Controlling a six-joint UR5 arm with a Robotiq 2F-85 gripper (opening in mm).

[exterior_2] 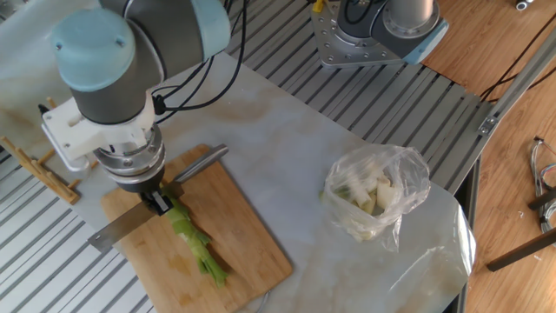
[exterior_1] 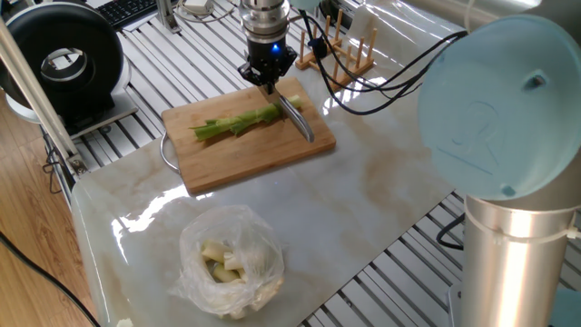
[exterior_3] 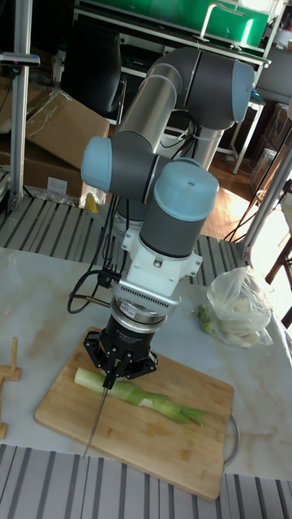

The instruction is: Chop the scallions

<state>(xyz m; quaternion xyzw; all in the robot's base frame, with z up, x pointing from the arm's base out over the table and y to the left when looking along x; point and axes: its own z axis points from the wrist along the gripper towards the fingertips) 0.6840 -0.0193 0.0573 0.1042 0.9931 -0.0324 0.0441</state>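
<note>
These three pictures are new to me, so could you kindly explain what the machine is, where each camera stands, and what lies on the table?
It is one robot arm with a two-finger hand, shut on a knife. Two cameras look down at the table from different sides; the tall picture faces the arm from the front. On the marble table lies a wooden cutting board, and on it the scallions, a pale green stalk with a darker leafy end. The blade crosses the stalk near its paler end. Off the board sits a clear plastic bag of pale pieces. Behind the board stands a small wooden rack.
</note>
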